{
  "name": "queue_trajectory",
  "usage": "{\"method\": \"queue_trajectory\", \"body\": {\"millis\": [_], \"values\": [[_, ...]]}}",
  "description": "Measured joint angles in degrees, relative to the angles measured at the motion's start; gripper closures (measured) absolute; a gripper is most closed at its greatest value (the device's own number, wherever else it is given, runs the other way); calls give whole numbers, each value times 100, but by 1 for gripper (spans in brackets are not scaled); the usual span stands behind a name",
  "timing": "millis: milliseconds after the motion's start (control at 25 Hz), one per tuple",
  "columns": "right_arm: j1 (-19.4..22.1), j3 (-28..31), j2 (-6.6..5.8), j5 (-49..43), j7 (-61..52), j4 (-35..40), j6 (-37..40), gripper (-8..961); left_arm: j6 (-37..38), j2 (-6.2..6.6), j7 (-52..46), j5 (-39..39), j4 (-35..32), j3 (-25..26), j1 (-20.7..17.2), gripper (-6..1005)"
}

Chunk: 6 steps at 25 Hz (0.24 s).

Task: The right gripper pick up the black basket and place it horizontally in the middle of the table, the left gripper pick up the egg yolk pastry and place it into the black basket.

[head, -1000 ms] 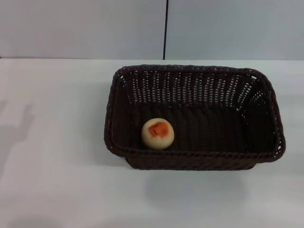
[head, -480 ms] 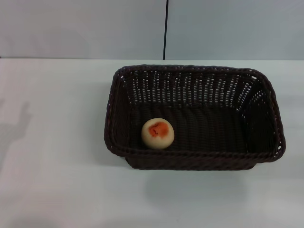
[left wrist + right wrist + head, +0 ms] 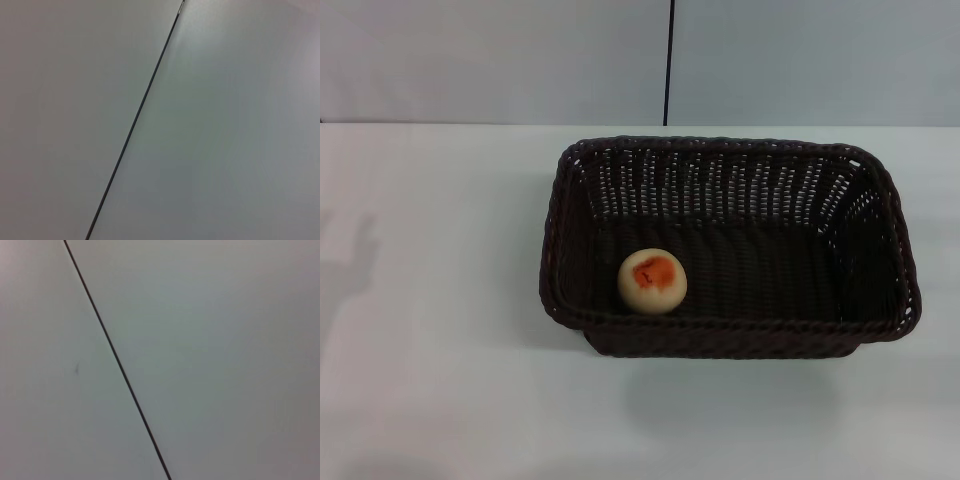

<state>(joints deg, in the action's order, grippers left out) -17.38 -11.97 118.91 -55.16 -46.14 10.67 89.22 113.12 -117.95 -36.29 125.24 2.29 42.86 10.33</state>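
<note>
White tabletop fills most of what we see from the head camera, and the table [image 3: 440, 380] runs back to a pale wall with one thin dark seam [image 3: 668, 60] at twelve o'clock. Out at nine o'clock we catch only a faint grey shadow [image 3: 355, 265] on the white surface. Moving right, we reach the black basket [image 3: 570, 300], sitting long side across, roughly mid-table and a touch toward three o'clock. Its braided rim is level, its open-weave far wall lets light through, and it stands flat on the tabletop. Inside it, at about seven o'clock of the basket floor, we have the egg yolk pastry [image 3: 653, 281], pale and round, orange-red patch facing up, resting just beside the near wall and close to the left end. The rest of the basket floor toward three o'clock is dark weave.

Neither the left gripper nor the right gripper appears in any view, so we cannot tell whether either pincer is released or clenched. Both wrist cameras give us only pale panels split by a thin dark line [image 3: 137, 112] [image 3: 117, 360].
</note>
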Motion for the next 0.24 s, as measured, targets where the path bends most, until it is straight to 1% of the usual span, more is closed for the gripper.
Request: {"method": "queue_trajectory", "body": {"millis": [160, 240], "values": [[50, 2, 0, 0, -3, -26, 6, 458, 2, 6, -43, 0, 0, 3, -27, 458], [64, 2, 0, 0, -4, -36, 30, 458, 4, 7, -44, 0, 0, 3, -43, 458]]}}
